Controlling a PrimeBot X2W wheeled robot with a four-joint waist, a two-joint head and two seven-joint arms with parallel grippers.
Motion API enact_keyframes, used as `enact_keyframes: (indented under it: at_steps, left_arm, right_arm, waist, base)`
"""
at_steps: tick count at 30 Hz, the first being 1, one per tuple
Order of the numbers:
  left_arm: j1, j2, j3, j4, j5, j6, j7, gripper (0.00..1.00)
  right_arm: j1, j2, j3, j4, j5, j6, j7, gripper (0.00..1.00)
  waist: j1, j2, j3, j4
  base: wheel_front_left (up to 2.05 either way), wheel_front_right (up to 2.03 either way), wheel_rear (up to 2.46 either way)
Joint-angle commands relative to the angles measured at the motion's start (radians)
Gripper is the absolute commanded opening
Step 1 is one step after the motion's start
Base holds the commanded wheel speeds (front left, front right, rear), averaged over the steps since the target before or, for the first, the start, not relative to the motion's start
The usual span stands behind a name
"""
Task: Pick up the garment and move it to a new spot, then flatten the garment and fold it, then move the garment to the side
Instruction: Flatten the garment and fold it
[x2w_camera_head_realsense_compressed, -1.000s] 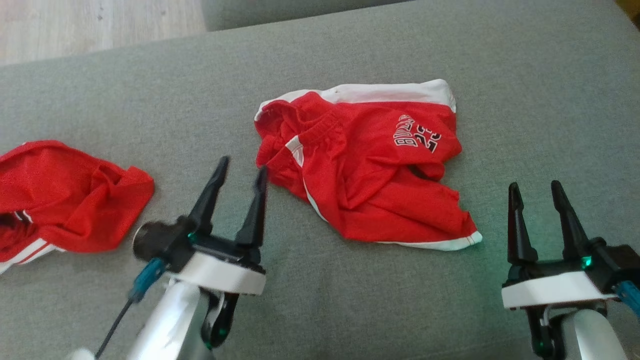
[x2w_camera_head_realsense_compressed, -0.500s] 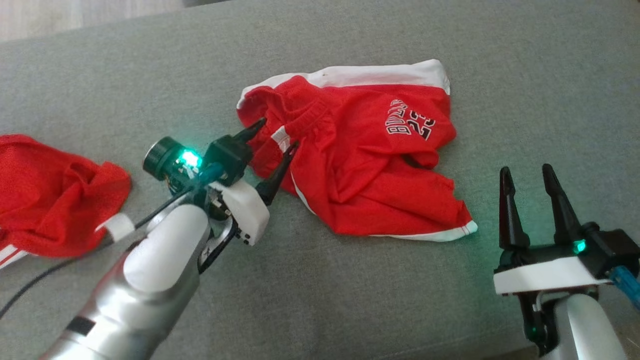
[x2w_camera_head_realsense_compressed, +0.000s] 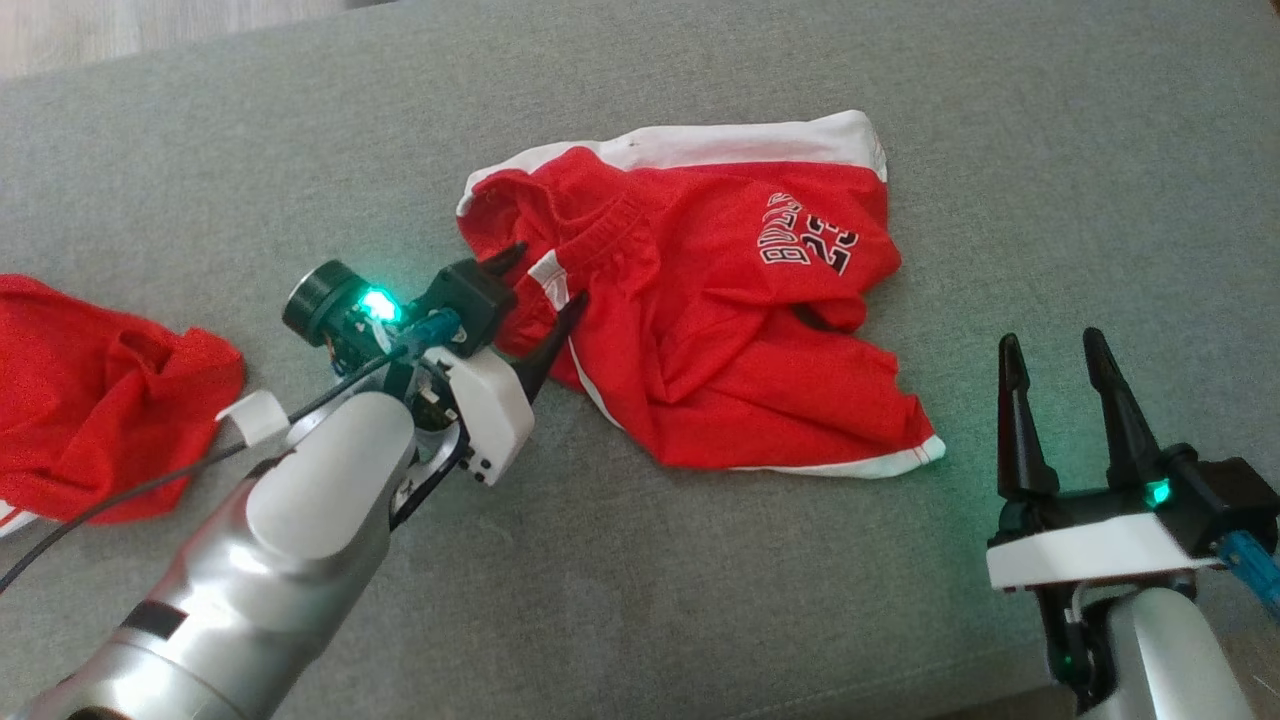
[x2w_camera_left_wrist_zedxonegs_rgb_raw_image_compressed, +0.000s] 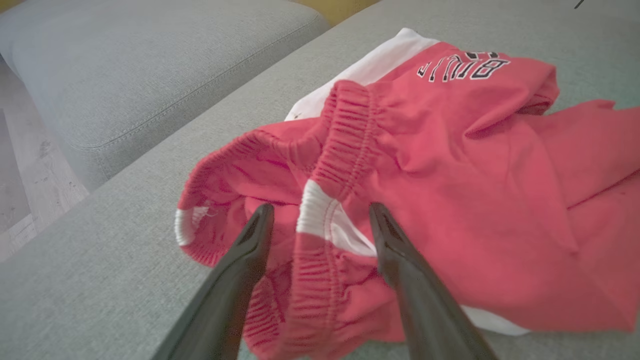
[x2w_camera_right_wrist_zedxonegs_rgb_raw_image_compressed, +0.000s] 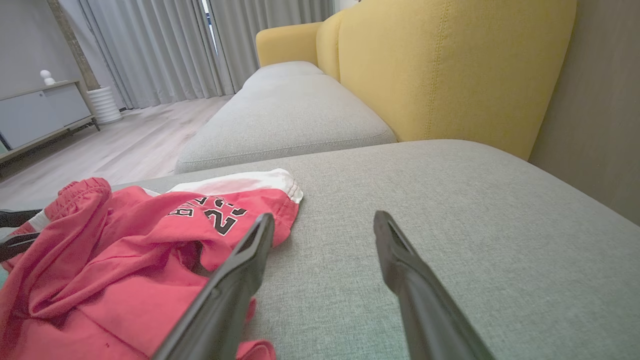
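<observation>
We are at the very start: the garment (x2w_camera_head_realsense_compressed: 720, 330), a pair of red shorts, lies crumpled and unfolded in the middle of the grey sofa seat (x2w_camera_head_realsense_compressed: 1050, 150). Our left gripper (x2w_camera_head_realsense_compressed: 550, 273) stands wide open, its fingers straddling the elastic waistband (x2w_camera_left_wrist_zedxonegs_rgb_raw_image_compressed: 345, 130) at the shorts' left edge, with nothing pinched yet. Our right gripper (x2w_camera_head_realsense_compressed: 1050, 338) hangs open and empty off the lower right corner. We judge that lifting, moving, flattening, folding and setting aside all remain.

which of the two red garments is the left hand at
The red shorts with white trim and the number print, in the middle: the open left hand straddles their waistband. The other red garment lies apart at the far left.
</observation>
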Motion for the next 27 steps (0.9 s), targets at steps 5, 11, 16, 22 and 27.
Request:
enact_keyframes:
  at_steps: [5, 11, 16, 22, 27]
  left_arm:
    - [-0.073, 0.028, -0.014, -0.013, -0.032, 0.002, -0.005, 1.00]
    - [-0.084, 0.035, -0.074, -0.018, -0.094, 0.002, 0.002, 0.00]
    - [-0.098, 0.052, -0.086, -0.033, -0.153, 0.002, -0.011, 0.00]
    - [-0.100, 0.082, -0.090, -0.062, -0.234, 0.002, -0.007, 0.00]
    - [-0.091, 0.110, -0.088, -0.082, -0.282, 0.002, -0.001, 0.00]
  right_arm:
    - [-0.029, -0.005, 0.021, -0.024, 0.000, -0.001, -0.011, 1.00]
    - [-0.031, -0.005, 0.018, -0.014, -0.004, -0.001, -0.011, 1.00]
    - [-0.029, -0.005, 0.016, -0.001, -0.012, -0.001, -0.011, 1.00]
    - [-0.024, -0.005, 0.040, 0.021, -0.047, -0.001, -0.011, 1.00]
    - [-0.013, -0.005, 0.086, 0.066, -0.089, -0.001, -0.011, 1.00]
  waist:
    - [0.0000, 0.0000, 0.003, -0.002]
    - [0.0000, 0.0000, -0.004, -0.004]
    - [0.0000, 0.0000, -0.018, 0.004]
    - [0.0000, 0.0000, -0.039, 0.014]
    - [0.0000, 0.0000, -0.057, 0.014]
  base:
    - [0.00, 0.00, 0.00]
    - [0.00, 0.00, 0.00]
    - [0.00, 0.00, 0.00]
    - [0.00, 0.00, 0.00]
    - [0.00, 0.00, 0.00]
